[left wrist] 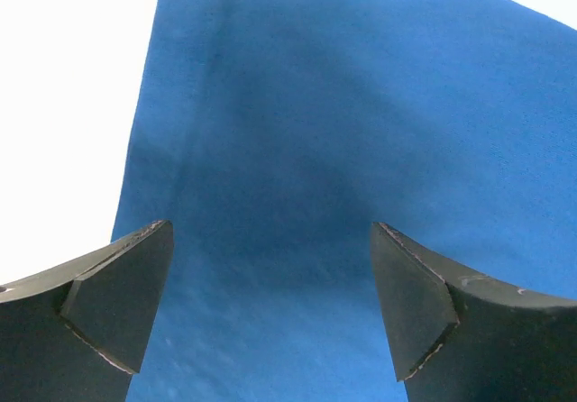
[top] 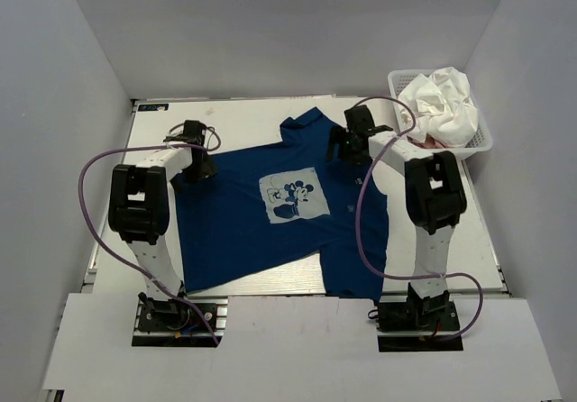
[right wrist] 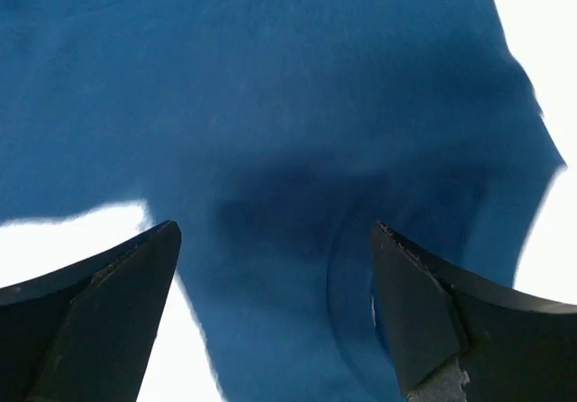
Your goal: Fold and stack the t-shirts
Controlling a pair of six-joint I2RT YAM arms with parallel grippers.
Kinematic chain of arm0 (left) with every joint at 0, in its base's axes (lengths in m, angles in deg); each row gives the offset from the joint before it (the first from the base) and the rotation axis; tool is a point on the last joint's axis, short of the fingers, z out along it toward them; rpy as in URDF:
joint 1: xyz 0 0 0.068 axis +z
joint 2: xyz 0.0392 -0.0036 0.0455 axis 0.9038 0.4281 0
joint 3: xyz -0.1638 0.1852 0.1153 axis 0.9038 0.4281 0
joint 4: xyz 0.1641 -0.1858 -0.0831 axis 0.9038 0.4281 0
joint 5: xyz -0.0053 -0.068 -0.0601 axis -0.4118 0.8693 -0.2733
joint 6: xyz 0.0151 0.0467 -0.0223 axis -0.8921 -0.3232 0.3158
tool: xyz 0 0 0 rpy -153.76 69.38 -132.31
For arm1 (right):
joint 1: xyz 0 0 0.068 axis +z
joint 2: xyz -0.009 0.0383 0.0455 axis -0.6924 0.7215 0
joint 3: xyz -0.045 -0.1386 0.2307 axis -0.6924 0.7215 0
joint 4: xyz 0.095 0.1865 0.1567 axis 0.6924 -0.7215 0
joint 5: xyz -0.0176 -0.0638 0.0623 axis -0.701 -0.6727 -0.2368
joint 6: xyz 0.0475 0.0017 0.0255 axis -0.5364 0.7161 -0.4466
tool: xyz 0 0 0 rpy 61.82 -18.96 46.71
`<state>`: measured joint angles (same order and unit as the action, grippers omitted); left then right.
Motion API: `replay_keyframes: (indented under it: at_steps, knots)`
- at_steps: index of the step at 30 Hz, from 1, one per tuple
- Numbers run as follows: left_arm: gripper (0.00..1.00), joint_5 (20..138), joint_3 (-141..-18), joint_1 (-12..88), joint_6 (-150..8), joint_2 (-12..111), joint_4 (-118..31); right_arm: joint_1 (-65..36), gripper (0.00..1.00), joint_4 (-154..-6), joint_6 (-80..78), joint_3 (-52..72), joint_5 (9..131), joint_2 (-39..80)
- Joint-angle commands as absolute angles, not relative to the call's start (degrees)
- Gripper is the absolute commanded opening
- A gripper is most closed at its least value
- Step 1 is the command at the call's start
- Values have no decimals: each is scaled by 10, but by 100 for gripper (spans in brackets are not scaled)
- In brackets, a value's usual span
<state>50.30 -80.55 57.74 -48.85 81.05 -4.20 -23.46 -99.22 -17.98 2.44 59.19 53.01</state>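
The navy t-shirt [top: 243, 222] lies spread flat on the table, its pale mouse print [top: 290, 196] facing up. My left gripper [top: 202, 168] hovers open over the shirt's left edge. In the left wrist view, blue cloth [left wrist: 297, 105] fills the space between the spread fingers of that gripper [left wrist: 270, 226]. My right gripper [top: 340, 146] stands open over the shirt's upper right, near the collar. The right wrist view shows blue cloth [right wrist: 270, 77] under the open gripper [right wrist: 275, 226], with nothing held. The white t-shirt [top: 444, 103] sits crumpled in the basket, with a sliver of pink cloth [top: 420, 138] beneath it.
The white mesh basket [top: 482, 142] stands at the back right corner of the table. Grey walls close in on both sides and at the back. Bare white table [top: 225, 114] shows behind the shirt and along its left side [left wrist: 63, 105].
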Motion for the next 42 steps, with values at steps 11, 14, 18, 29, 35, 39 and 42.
replay_keyframes:
  at_steps: [11,14,18,29,35,39,42]
  knots:
    - [100,587,-1077,611,-550,1054,-36,-325,90,-1037,-165,-173,638,724]
    - [100,621,-1180,611,-572,1131,-21,-351,90,-1058,-169,-221,655,756]
    - [100,650,-1292,611,-591,1199,-9,-370,90,-1058,-151,-302,665,798]
    - [100,732,-1354,611,-621,1077,-32,-319,90,-986,116,-264,750,624]
    - [100,626,-975,605,-533,824,-24,-231,90,-860,69,43,703,418]
    - [100,557,-807,611,-389,693,38,-197,90,-828,-15,171,646,318]
    - [100,545,-680,618,-336,618,38,-156,90,-883,-33,213,580,261]
